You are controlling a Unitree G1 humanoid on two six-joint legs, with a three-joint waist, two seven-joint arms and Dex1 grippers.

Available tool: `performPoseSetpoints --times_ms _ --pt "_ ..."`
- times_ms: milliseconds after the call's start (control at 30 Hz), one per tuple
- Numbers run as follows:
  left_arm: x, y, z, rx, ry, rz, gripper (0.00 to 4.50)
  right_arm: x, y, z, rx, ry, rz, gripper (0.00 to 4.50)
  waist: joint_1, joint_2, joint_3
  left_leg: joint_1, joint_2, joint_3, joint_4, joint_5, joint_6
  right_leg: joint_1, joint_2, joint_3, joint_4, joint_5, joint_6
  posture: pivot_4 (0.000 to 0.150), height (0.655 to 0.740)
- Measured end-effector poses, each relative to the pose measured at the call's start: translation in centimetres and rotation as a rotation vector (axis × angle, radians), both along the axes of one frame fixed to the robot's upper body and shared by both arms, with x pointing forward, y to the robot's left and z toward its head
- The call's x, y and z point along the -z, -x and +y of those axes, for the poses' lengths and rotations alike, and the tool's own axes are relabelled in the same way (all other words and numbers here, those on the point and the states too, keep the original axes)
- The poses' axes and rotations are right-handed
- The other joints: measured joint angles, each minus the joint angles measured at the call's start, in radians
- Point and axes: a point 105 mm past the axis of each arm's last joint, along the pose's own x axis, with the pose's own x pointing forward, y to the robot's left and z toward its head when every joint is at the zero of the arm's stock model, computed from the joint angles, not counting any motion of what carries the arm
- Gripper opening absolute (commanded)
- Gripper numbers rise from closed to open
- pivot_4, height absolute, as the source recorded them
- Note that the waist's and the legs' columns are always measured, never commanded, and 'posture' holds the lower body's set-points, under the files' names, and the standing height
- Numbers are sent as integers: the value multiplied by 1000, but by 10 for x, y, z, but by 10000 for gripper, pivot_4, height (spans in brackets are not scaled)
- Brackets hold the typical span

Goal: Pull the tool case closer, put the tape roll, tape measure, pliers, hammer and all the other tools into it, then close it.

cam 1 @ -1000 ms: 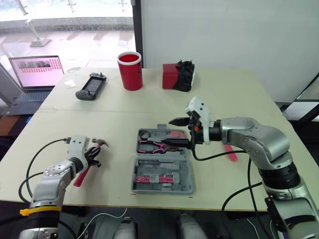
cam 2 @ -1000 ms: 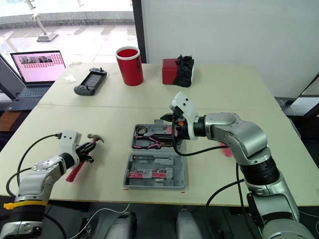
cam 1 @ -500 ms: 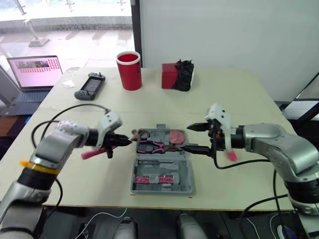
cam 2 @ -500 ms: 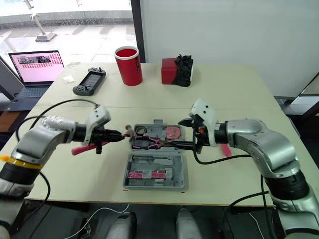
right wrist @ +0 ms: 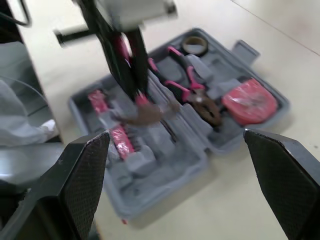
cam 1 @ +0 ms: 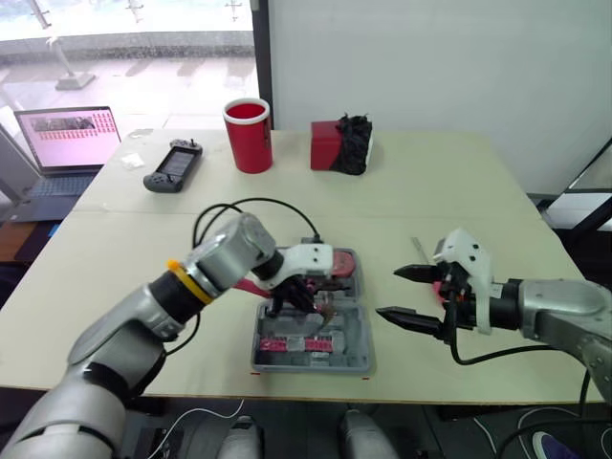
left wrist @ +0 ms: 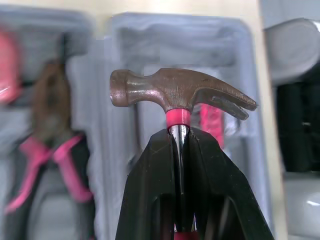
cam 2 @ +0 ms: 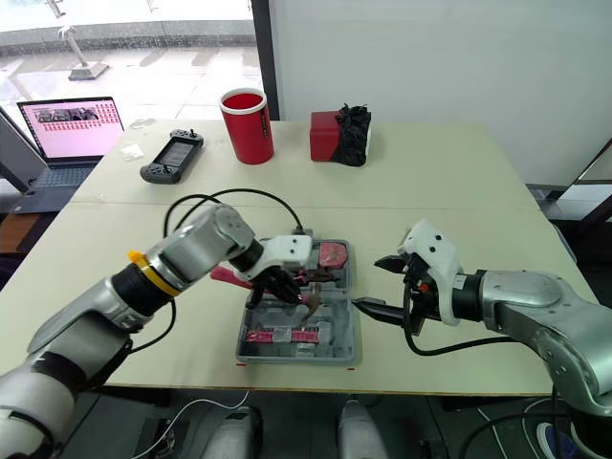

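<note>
Open tool case (cam 1: pixel 359 360) close to the near edge of the worktop (cam 1: pixel 459 191), bare room to either side and beyond. Reaching in over its near half, the left gripper (left wrist: pixel 180 132), jaws clamped on the neck of the hammer (left wrist: pixel 180 92), head seemingly just above the tray. In the far half: pliers (right wrist: pixel 192 90), tape roll (right wrist: pixel 195 45), tape measure (right wrist: pixel 248 101). Off the case's right edge, clear of it, the right gripper (cam 1: pixel 388 294), held level, jaws wide apart

Silver arms (cam 1: pixel 143 316), black cables (cam 1: pixel 229 205), black-fingered end effectors (cam 1: pixel 388 293) (cam 1: pixel 304 293)
</note>
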Motion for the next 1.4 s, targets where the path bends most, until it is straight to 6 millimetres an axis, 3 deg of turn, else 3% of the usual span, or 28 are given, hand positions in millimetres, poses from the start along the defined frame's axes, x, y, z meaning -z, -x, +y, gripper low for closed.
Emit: performPoseSetpoints --times_ms 167,333,533,667,967,1400 --pt "12 2 -10 -30 -50 0 382 10 12 -1 10 2 59 45000 8 -1 1 -1 0 0 1 0 0 1 -1 0 -1 0 0 1500 7400" --pt "13 6 -31 -35 -20 -6 382 20 20 -11 26 57 112 45000 10 -1 1 -1 0 0 0 0 0 1 0 0 0 0 0 1500 7400" --pt "11 6 -38 -40 5 -24 382 31 28 -19 23 106 158 45000 4 -1 1 0 0 0 1 0 0 1 0 0 0 0 0 1500 7400" --pt "11 0 -41 -22 14 -102 382 30 27 -23 24 116 149 45000 7 -1 1 0 0 0 1 0 0 1 -1 0 -1 0 0 1500 7400" --pt "20 5 -50 -32 36 -67 382 28 23 -24 24 115 140 45000 7 -1 1 0 0 0 1 0 0 2 0 0 0 0 1 1500 7400" --pt "34 4 -46 -62 12 -92 382 44 12 -34 61 164 185 45000 8 -1 1 1 0 0 2 0 0 2 0 0 0 1 3 1500 7400"
